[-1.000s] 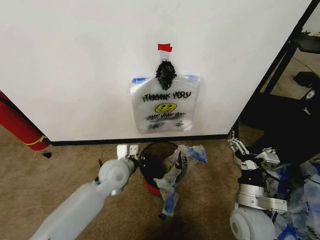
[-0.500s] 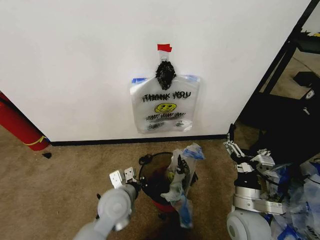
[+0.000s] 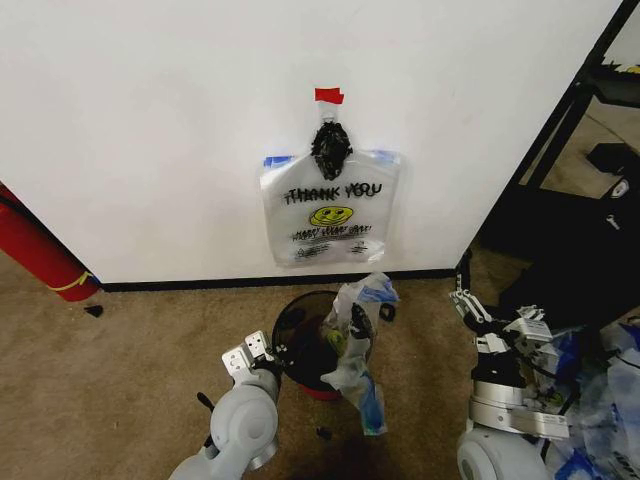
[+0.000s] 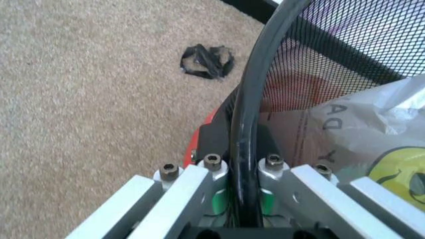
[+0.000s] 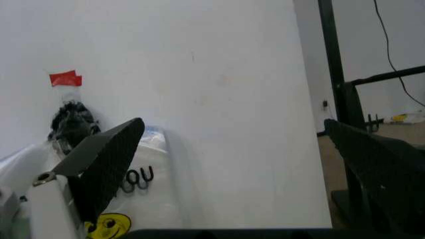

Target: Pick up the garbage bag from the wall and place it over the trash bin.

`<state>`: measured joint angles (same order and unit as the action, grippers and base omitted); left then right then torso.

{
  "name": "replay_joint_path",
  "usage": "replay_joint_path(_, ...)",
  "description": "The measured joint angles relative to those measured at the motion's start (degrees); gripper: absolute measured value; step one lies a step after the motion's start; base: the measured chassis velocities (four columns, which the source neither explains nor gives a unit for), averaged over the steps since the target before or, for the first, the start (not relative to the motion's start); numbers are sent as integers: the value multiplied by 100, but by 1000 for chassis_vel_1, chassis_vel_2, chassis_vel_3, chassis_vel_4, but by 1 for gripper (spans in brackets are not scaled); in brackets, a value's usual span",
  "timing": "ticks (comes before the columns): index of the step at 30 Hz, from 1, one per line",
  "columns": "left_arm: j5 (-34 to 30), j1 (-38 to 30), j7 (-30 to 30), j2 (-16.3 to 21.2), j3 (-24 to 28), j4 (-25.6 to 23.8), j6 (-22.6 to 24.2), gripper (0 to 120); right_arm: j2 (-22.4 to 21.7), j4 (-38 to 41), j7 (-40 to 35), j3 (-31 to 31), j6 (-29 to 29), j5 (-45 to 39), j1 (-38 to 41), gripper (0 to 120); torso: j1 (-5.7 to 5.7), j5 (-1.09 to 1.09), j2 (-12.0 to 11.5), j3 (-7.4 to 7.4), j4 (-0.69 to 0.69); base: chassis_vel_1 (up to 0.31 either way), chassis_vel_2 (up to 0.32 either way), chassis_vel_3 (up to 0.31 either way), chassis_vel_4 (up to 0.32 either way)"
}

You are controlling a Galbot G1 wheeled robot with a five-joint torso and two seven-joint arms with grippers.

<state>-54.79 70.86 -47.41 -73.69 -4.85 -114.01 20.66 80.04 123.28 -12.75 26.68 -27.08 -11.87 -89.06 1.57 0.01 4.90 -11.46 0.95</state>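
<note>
The garbage bag [image 3: 330,210], translucent with "THANK YOU" and a yellow smiley, hangs flat on the white wall under a black knotted clump [image 3: 331,148]. It also appears in the right wrist view, garbage bag [image 5: 143,199]. Below it on the carpet stands the trash bin [image 3: 300,340], black mesh with a red base. My left gripper [image 3: 256,355] is shut on its near-left rim; the trash bin rim [image 4: 249,99] runs between the left gripper [image 4: 240,147] fingers. A crumpled second plastic bag [image 3: 355,345] hangs over the bin's right side. My right gripper [image 3: 464,298] hangs open to the right, facing the wall, right gripper [image 5: 232,154].
Red tape [image 3: 329,95] sits above the clump. A long red cylinder [image 3: 35,255] leans at the left wall. A black rack [image 3: 570,120] and plastic clutter [image 3: 600,400] crowd the right. A black scrap [image 4: 207,60] lies on the carpet by the bin.
My left arm has drawn back toward me while holding the bin rim, and the bin with its crumpled bag shifted slightly. The right gripper sank slightly and now points at the wall.
</note>
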Motion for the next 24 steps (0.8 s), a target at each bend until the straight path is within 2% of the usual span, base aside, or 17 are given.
replay_joint_path(8, 250, -119, 49, -82, 83, 201, -26, 0, -12, -204, 0, -6, 65, -3, 187, 100, 0, 0, 0, 0, 0, 0, 0, 0, 0)
replay_joint_path(12, 262, -139, 50, -91, 104, 198, -28, 8, -12, -282, 0, -8, 76, -17, 252, 100, 0, -1, 0, 0, 0, 0, 0, 0, 0)
replay_joint_path(16, 313, -145, 78, -103, 100, 114, -161, 26, 1, -375, -5, 5, 73, -49, 315, 100, 0, -2, 0, 0, 0, 0, 0, 0, 0)
replay_joint_path(18, 340, -129, 324, 12, 68, -40, -227, 36, 14, -413, -7, 22, 51, -57, 324, 100, 0, -1, 0, 0, 0, 0, 0, 0, 0)
replay_joint_path(19, 340, -129, 324, 12, 68, -40, -227, 36, 14, -413, -7, 22, 51, -57, 324, 100, 0, -1, 0, 0, 0, 0, 0, 0, 0)
replay_joint_path(21, 555, -146, 764, 264, 32, -148, -318, 44, 30, -431, -8, 27, 34, -58, 326, 100, 0, -2, 0, 0, 0, 0, 0, 0, 0)
replay_joint_path(23, 969, -150, 1426, 667, 36, -284, -484, 54, 42, -447, -8, 33, 29, -59, 338, 100, 0, -2, 0, 0, 0, 0, 0, 0, 0)
replay_joint_path(24, 969, -150, 1426, 667, 36, -284, -484, 54, 42, -447, -8, 33, 29, -59, 338, 100, 0, -2, 0, 0, 0, 0, 0, 0, 0)
